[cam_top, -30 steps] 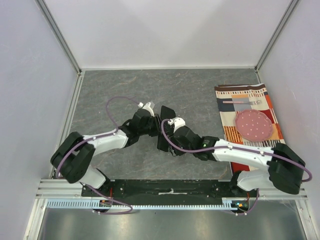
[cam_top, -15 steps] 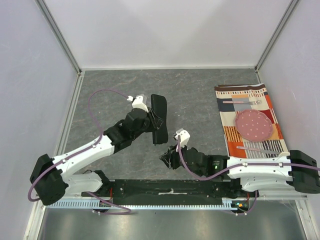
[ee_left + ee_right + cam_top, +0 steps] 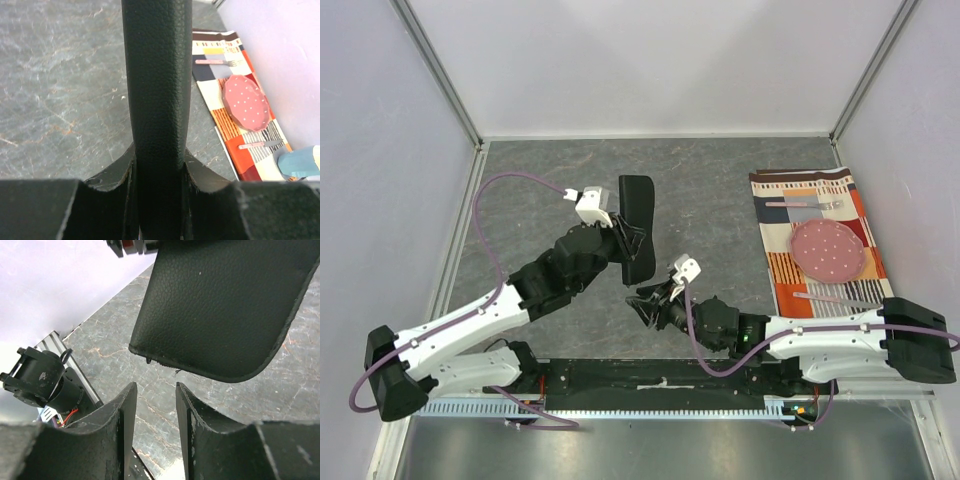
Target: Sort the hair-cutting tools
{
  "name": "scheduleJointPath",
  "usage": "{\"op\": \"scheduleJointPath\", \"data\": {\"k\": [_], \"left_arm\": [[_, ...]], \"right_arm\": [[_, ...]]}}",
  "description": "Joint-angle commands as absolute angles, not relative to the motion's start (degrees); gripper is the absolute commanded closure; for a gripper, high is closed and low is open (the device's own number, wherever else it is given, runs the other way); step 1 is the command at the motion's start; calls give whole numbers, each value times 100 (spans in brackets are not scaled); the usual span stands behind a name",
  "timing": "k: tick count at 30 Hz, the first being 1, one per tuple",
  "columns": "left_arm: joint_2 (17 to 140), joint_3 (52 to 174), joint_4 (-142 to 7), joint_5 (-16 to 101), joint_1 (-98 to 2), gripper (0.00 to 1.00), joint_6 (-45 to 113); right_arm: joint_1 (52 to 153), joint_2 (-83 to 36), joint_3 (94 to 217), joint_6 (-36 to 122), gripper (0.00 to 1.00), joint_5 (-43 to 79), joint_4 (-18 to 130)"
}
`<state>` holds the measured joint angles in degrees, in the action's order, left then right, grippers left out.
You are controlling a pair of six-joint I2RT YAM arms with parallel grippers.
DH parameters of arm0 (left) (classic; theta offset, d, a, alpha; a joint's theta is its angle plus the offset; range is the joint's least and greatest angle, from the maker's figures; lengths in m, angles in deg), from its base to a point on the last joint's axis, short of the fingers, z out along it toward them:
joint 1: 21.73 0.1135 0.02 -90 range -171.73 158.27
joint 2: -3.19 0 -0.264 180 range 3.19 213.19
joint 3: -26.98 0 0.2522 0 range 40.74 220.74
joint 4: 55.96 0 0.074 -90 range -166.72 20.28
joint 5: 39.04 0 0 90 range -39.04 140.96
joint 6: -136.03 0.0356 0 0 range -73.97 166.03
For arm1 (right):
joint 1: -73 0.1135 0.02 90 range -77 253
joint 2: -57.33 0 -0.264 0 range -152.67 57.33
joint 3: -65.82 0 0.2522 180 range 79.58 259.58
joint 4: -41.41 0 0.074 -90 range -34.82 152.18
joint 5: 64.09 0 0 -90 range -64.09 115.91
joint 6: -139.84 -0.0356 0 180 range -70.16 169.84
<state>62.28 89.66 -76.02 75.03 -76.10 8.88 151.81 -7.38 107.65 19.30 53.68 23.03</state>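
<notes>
My left gripper (image 3: 626,242) is shut on a flat black leather pouch (image 3: 638,222) and holds it off the table, on edge. In the left wrist view the pouch (image 3: 157,90) runs straight out from between my fingers (image 3: 112,175). My right gripper (image 3: 646,299) is open and empty, just near of the pouch's lower end and apart from it. In the right wrist view the pouch (image 3: 225,305) hangs above my open fingertips (image 3: 125,395). No scissors or black stick-like tools show in any view.
A striped placemat (image 3: 779,264) lies at the right with a pink dotted plate (image 3: 828,250), a fork (image 3: 805,204) and a knife (image 3: 835,297) on it. Grey walls close the table on three sides. The metal rail (image 3: 660,385) runs along the near edge.
Both grippers were at the pouch in the table's middle. My left gripper has lifted it up and away. My right gripper has risen and now tilts up under the pouch.
</notes>
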Motion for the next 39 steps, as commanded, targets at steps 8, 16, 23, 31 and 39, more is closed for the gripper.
{"op": "scheduleJointPath", "data": {"k": [8,16,23,31,39], "left_arm": [[5724,8732,-5997,7847,-7754,98,1842],[5654,8626,-5662,7881,-7850,98,2001],[5662,8556,-5478,7934,-7956,98,2124],[5715,8530,-5434,8040,-8061,98,2221],[5750,8433,-5372,8154,-8149,98,2361]], "right_arm": [[15201,-1078,10656,2970,56,5359,666],[15201,-1315,10612,3454,57,5543,-97],[15210,-1579,10594,3709,60,5614,-581],[15201,-1641,10691,3850,67,5614,-758],[15201,-1448,10753,3885,74,5588,-653]]}}
